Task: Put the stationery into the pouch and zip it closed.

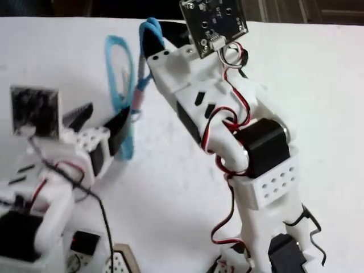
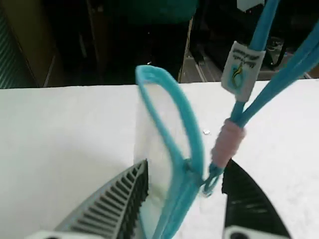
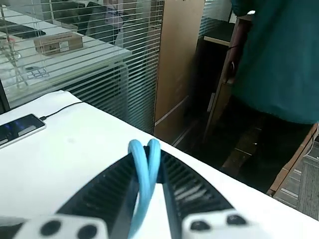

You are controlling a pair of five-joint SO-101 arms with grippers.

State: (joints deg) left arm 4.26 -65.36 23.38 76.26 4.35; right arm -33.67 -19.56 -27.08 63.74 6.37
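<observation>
The clear pouch [image 1: 118, 74] with blue trim stands on edge on the white table; in the left wrist view the pouch [image 2: 172, 129] rises between my left gripper's fingers. My left gripper [image 1: 101, 126] [image 2: 185, 172] is open around the pouch's near end, with the grey ribbed finger [image 2: 119, 199] on one side and the black finger [image 2: 246, 199] on the other. A blue cord [image 2: 259, 94] with a pink sleeve and a white tag runs up from the zip. My right gripper [image 1: 152, 35] [image 3: 148, 169] is shut on the cord's loop [image 3: 144, 159], above the pouch's far end. No stationery can be made out.
The white table [image 1: 318, 74] stretches wide to the right of the right arm. A phone [image 3: 17, 127] with a cable lies on the table's far part. The left arm's base and wires fill the lower left corner.
</observation>
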